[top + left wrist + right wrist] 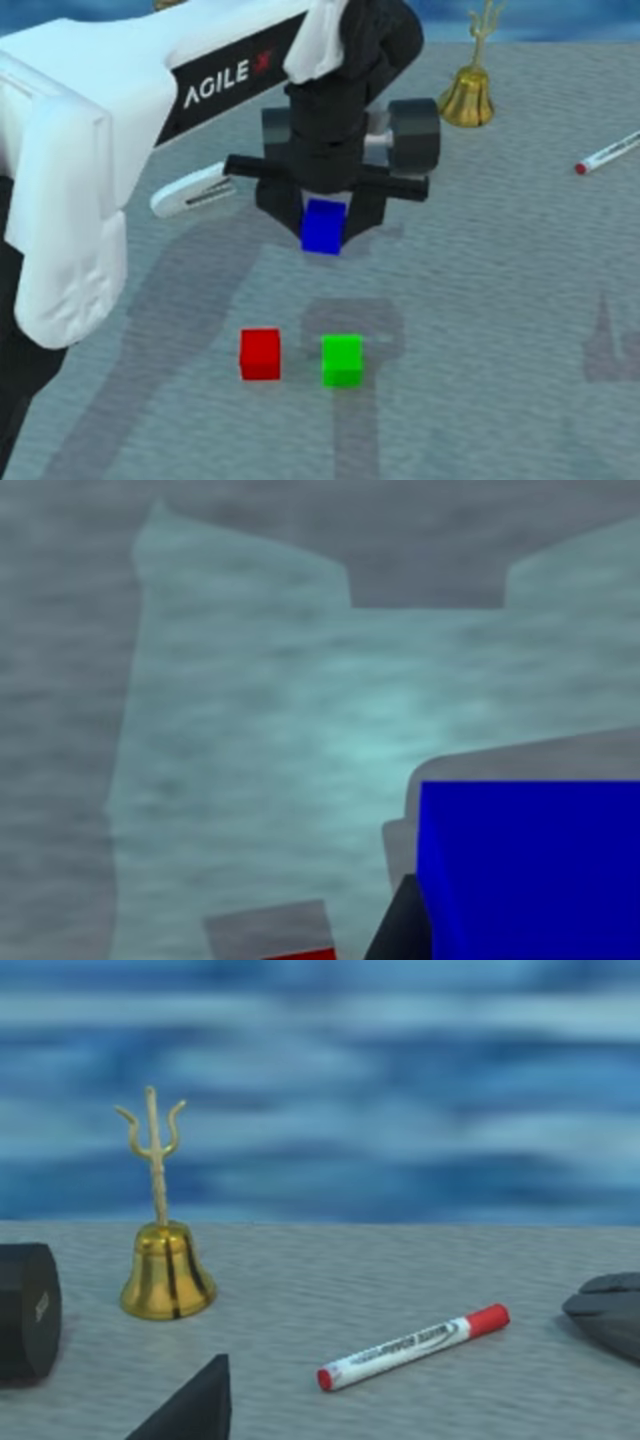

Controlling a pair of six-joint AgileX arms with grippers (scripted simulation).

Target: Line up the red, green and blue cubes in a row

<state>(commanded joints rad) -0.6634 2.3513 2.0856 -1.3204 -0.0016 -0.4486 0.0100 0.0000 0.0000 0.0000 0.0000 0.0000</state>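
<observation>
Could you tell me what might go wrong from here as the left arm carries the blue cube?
The blue cube, held aloft by the left gripper, could slip and fall out of line. Lowering it might nudge the green cube beside the red cube. The arm's swing could brush the stapler.

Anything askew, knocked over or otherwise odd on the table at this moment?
Nothing stands out. The left claw holds the blue cube above the table; the red cube and green cube sit side by side, apart. The bell stands upright, and the marker lies flat.
</observation>
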